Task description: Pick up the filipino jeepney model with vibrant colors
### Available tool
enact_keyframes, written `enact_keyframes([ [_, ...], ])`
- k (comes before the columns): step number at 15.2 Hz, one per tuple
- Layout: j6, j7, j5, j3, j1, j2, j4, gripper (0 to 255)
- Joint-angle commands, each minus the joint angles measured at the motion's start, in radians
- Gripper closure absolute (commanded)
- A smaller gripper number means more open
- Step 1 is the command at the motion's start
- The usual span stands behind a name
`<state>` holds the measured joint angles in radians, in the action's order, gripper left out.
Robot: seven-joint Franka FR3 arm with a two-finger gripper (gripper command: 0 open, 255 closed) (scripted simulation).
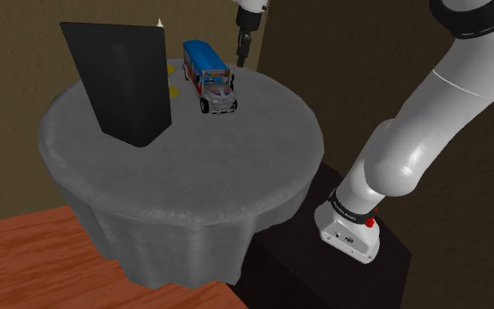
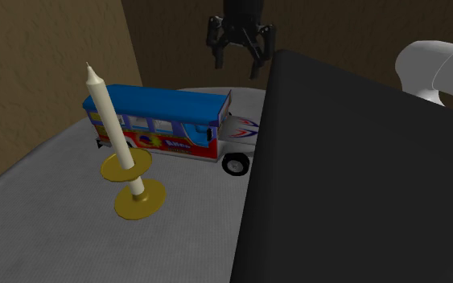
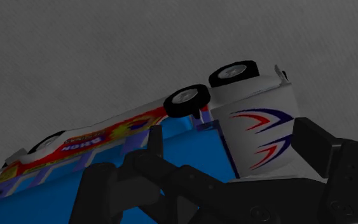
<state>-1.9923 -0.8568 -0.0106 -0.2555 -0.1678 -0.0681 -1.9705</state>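
The jeepney model (image 1: 206, 72) stood upright on its four wheels on the round grey table (image 1: 192, 176), towards the far side in the shoulder view and just beside a tall black box (image 1: 126, 79). It had a blue roof, red and yellow sides, and a white hood with red and blue swooshes.

The gripper (image 1: 241, 54) hung in the air above table level, off the model's hood end and to the shoulder view's right of it, touching nothing. In the second exterior view the gripper (image 2: 236, 63) sat higher than the jeepney model (image 2: 164, 120), beyond its front, with its two fingers spread wide and nothing between them. Nearer that camera, a cream candle (image 2: 113, 129) in a gold holder (image 2: 138, 199) stood on the table (image 2: 55, 217) in front of the model's rear half, and the black box (image 2: 353, 177) covered the tip of the hood.

Looking along the gripper (image 3: 228, 137), the jeepney model (image 3: 254, 127) lay below it on the table (image 3: 139, 51), its white hood seen in the gap between the parted fingers (image 3: 317, 149), out of contact with either
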Motion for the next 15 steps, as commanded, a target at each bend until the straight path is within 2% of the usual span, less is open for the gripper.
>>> enact_keyframes([
  [1,-0.006,-0.061,-0.023,-0.001,-0.005,0.052,0.042,0],
  [8,-0.104,-0.069,-0.032,-0.001,-0.004,0.075,-0.035,0],
  [10,-0.104,-0.069,-0.032,-0.001,-0.004,0.075,-0.035,0],
  [11,-0.103,-0.068,-0.031,-0.001,-0.004,0.074,-0.035,255],
  [15,-0.103,-0.068,-0.031,-0.001,-0.004,0.074,-0.035,255],
])
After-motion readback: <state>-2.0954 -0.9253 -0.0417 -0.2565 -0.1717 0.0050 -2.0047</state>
